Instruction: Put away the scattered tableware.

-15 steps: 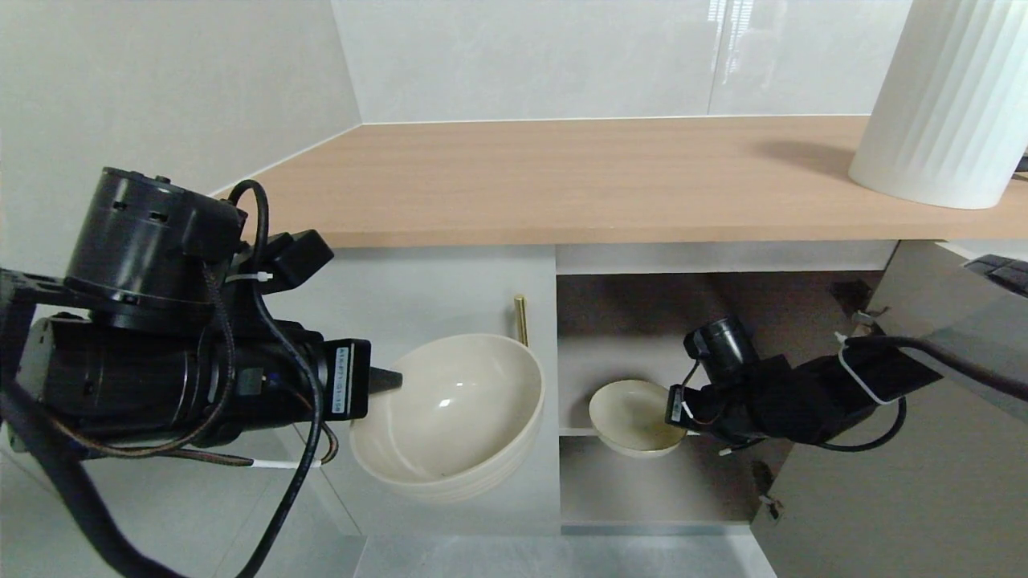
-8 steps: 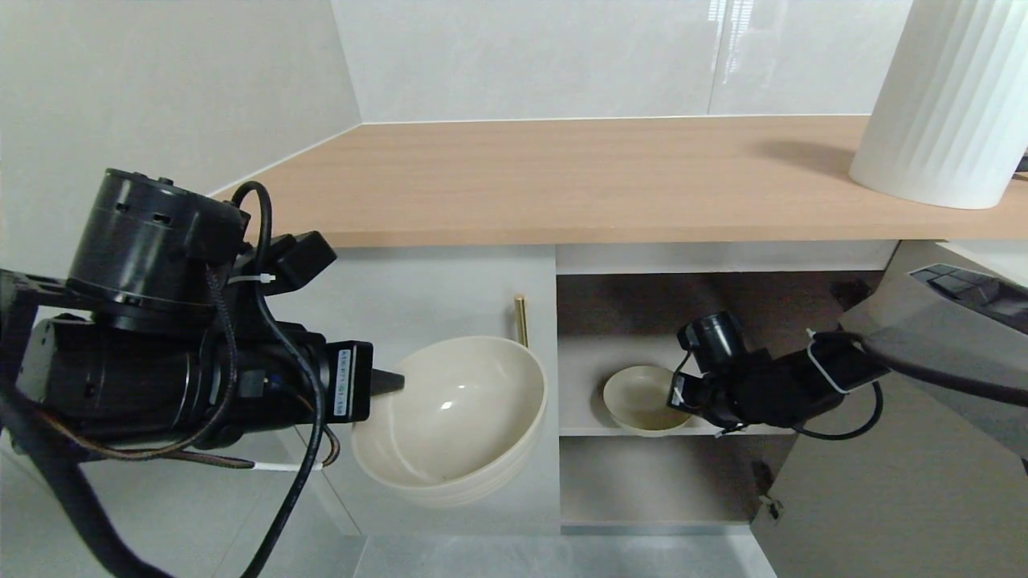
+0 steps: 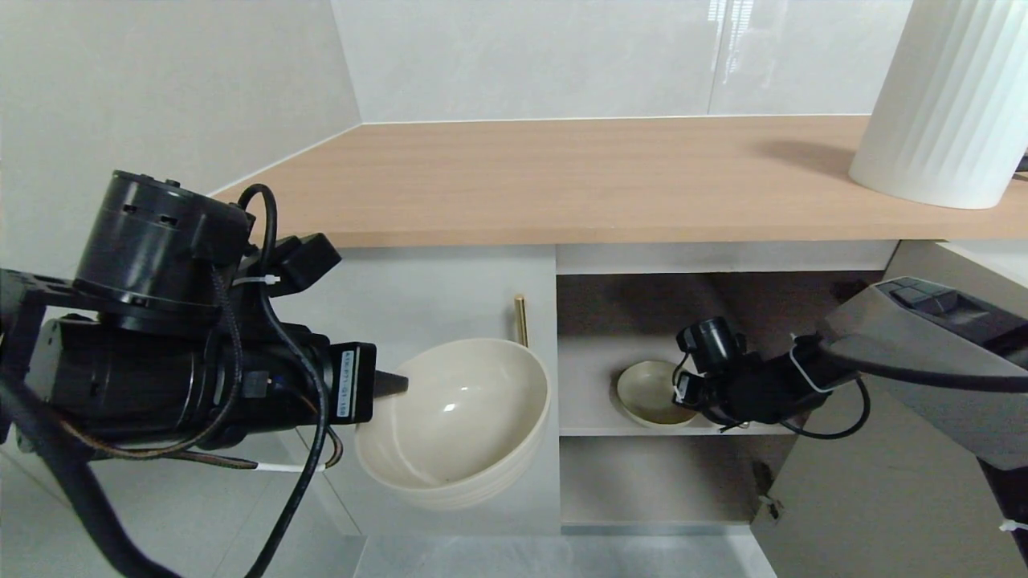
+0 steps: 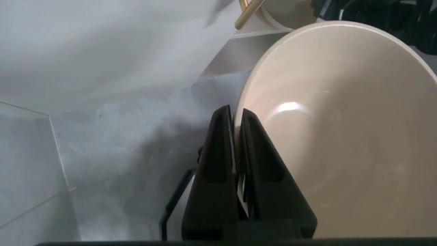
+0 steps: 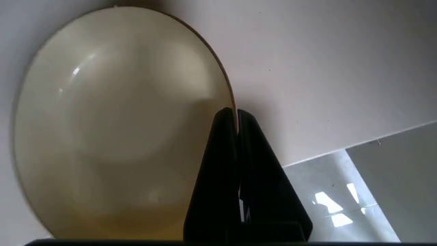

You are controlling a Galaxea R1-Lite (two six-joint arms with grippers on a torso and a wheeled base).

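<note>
Large bowl [image 3: 458, 417], in black left claw [image 4: 237, 117]: plain cream. Small bowl [image 3: 646, 391], in black right claw [image 5: 235, 117]: pale yellowish cream.

Left gripper [image 4: 236, 117] clamps large bowl [image 4: 341, 123]; right gripper [image 5: 235, 119] clamps small bowl [image 5: 116, 116].

The right pincer [image 3: 684, 396] covers one edge of the small bowl [image 3: 646, 393].
</note>
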